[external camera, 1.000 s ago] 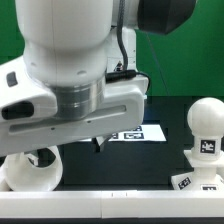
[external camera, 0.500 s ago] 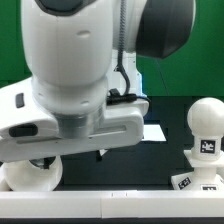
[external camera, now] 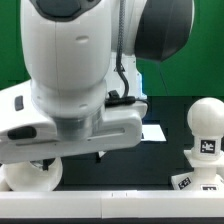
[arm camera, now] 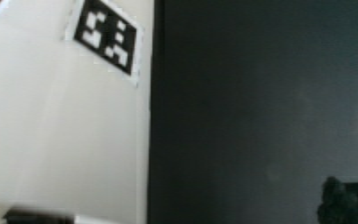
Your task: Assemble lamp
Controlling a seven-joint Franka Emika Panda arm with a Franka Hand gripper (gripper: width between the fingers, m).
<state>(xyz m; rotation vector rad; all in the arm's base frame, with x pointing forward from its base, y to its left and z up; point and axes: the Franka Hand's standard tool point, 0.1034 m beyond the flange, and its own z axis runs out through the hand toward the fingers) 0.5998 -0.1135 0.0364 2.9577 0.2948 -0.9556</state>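
The round-headed bulb (external camera: 205, 125) stands upright at the exterior view's right, a tag on its neck. In front of it lies a low white tagged part (external camera: 186, 181), apparently the base. A rounded white part (external camera: 30, 172), likely the shade, sits at the lower left, half hidden by the arm. The arm's big white hand (external camera: 85, 120) hides all but the tips of its fingers in the exterior view. In the wrist view my gripper (arm camera: 185, 210) is open with the edge of a white part between its jaws. One dark fingertip (arm camera: 345, 195) shows over the black table. A white surface with one tag (arm camera: 108, 30) lies below; I cannot tell which part it is.
The marker board (external camera: 152, 132) lies on the black table (external camera: 170, 115) behind the arm, mostly covered by it. A green wall closes the back. A pale table edge (external camera: 110, 205) runs along the front.
The arm has come down a little and turned, covering more of the marker board. The gripper stayed open. The bulb and the other parts have not moved.
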